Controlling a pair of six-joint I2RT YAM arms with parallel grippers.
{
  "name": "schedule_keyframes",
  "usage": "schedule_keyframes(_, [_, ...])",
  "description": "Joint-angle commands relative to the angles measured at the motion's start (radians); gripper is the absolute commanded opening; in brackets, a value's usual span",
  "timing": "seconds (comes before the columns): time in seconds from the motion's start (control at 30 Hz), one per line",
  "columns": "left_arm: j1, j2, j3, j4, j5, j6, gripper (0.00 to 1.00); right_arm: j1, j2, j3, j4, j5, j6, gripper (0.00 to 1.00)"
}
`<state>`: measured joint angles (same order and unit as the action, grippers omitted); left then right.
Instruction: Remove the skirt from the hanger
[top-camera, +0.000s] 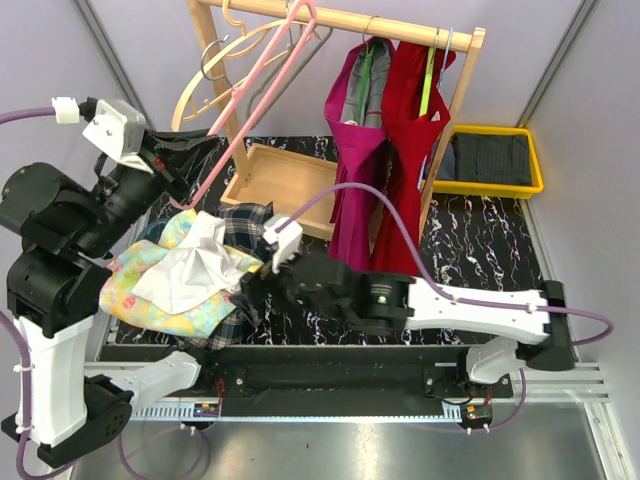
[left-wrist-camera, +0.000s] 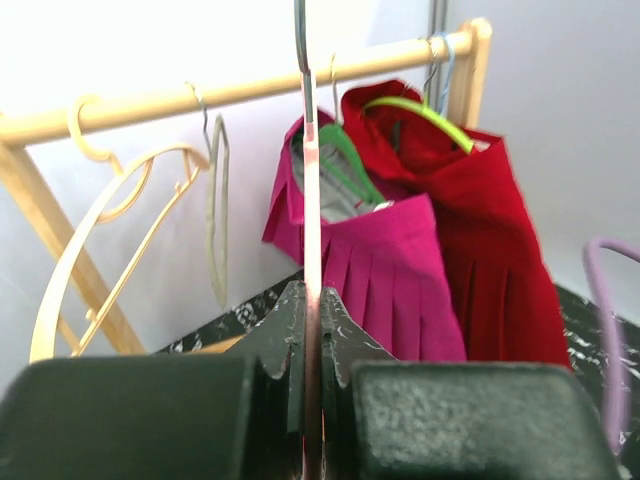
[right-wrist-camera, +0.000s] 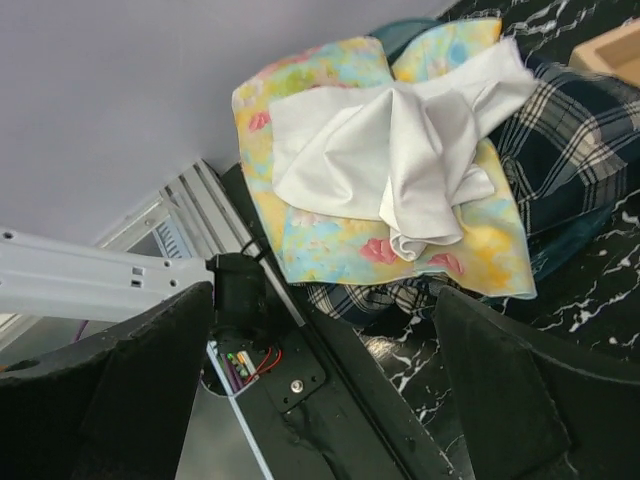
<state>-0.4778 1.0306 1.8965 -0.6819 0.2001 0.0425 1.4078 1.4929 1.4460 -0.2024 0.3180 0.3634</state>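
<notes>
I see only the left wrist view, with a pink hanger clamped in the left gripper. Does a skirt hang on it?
Observer: No. The pink hanger is bare in the top view.
Operator: Where is the skirt, then?
Observer: A floral skirt lies crumpled on a plaid garment.
Operator: What does the right gripper do?
Observer: The right gripper is open and empty, pointing at that pile.
</notes>
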Motion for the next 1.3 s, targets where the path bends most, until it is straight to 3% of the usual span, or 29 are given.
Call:
schedule_keyframes(0.0, [0.001,0.129,0.041,0.055,0.038,-0.033,0.00,0.060,-0.258,-0.056,0.109,0.123,-0.049,1.00])
schedule_keyframes(0.17, [0.001,0.236,0.064,0.038,-0.020,-0.029,0.00,0.160,-0.422,-0.136,0.172,0.277,-0.064,1.00])
schedule_keyframes(0.37, [0.001,0.312,0.090,-0.013,-0.136,0.007,0.00,0.256,-0.532,-0.180,0.253,0.346,-0.060,1.00])
schedule_keyframes(0.67, [-0.015,0.391,0.131,-0.016,-0.198,0.054,0.00,0.296,-0.551,-0.193,0.276,0.372,-0.070,1.00])
schedule_keyframes(0.97, [-0.038,0.627,0.470,0.004,-0.241,0.092,0.00,0.310,-0.579,-0.243,0.287,0.395,-0.038,1.00])
schedule_keyframes(1.27, [-0.047,0.712,0.484,0.054,-0.248,0.146,0.00,0.329,-0.615,-0.285,0.317,0.409,-0.032,1.00])
